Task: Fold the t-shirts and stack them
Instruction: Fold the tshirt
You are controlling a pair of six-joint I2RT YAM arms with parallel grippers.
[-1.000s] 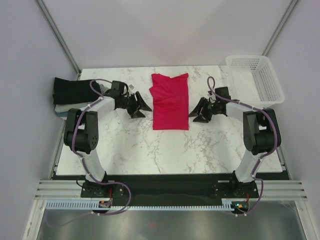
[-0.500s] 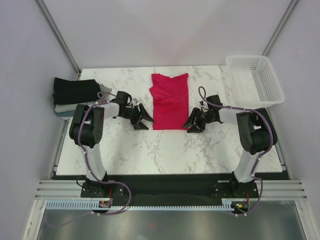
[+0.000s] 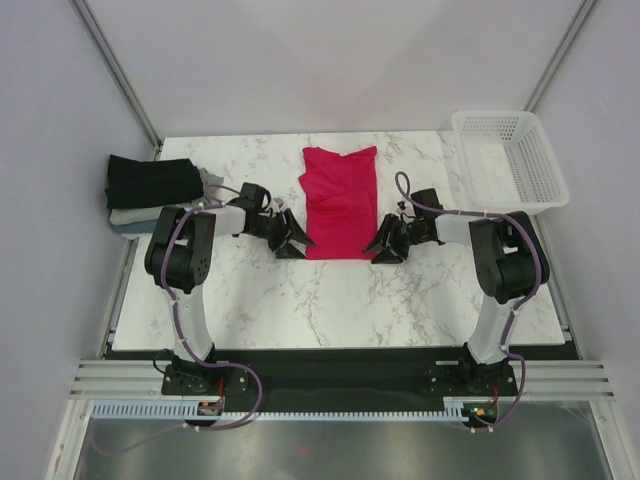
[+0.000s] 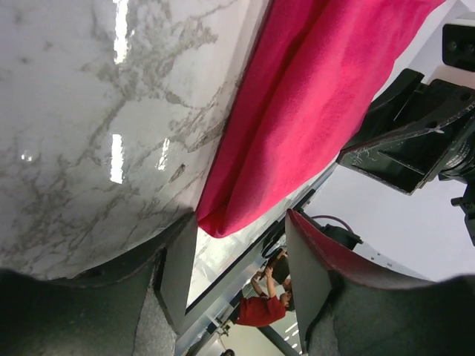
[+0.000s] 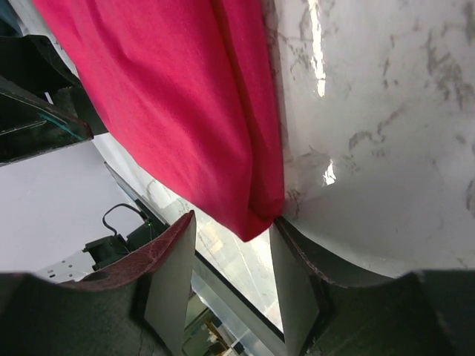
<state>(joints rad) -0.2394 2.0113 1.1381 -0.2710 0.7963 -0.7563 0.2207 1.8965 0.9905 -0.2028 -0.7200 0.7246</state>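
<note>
Fold step: red shirt (image 3: pixel 340 203), already narrowed lengthwise, lies flat mid desk (image 3: pixel 330 300). I hold the left gripper (image 3: pixel 293 243) and right gripper (image 3: pixel 382 247) spread at its two near corners, pinching nothing. Next, I judge: close on both corners and lift evenly. Folded stack (image 3: pixel 150 190) sits far left.

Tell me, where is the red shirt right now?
In the top view, the red t-shirt lies flat in the middle, between the left fingers and the right fingers at its near corners; the folded stack sits far left, the white basket far right.
</note>
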